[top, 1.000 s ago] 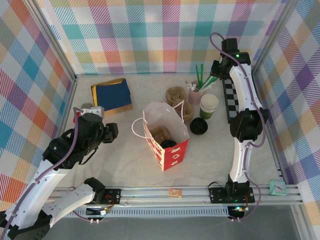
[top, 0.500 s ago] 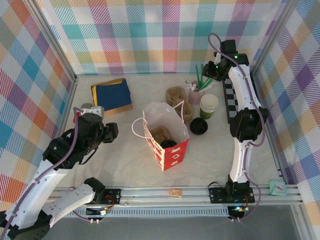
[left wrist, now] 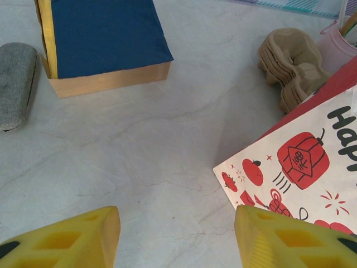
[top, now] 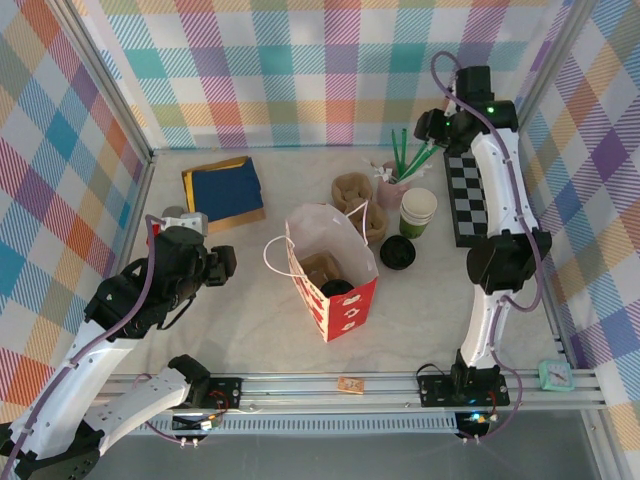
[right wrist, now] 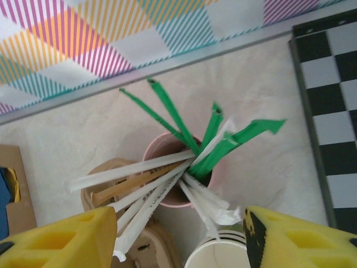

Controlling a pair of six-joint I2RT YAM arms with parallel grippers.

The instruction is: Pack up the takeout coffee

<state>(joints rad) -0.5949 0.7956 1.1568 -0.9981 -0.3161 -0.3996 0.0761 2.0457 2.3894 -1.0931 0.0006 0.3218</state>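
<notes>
the takeout coffee (top: 338, 288) stands inside the red and white paper bag (top: 352, 312), in the middle of the worktop (top: 250, 330). from above only its round black lid can be seen, next to a brown piece that is also in the bag.

the left pincer (top: 224, 262) hangs high over the worktop to the left of the bag and well apart from it. in the left wrist view, the left pincer (left wrist: 175, 223) has its two yellow fingers apart and nothing is between them, only bare worktop. the printed side of the bag (left wrist: 301, 162) is on the right in this view. a blue box with a yellow edge (left wrist: 103, 33) and a grey case (left wrist: 17, 84) lie further away.

the right pincer (top: 428, 128) is at the far side, above a pink cup (top: 392, 188) full of green and white wrapped straws. in the right wrist view, the right pincer (right wrist: 181, 223) is wide apart and holds nothing; the straws (right wrist: 201, 151) are below it.

just beside the pink cup there is a cup without lid (top: 418, 212), and a loose black lid (top: 397, 252) lies in front of that cup. a checkered board (top: 478, 200) lies to the right of them. some brown pulp pieces (top: 352, 188) are between the bag and the pink cup.
</notes>
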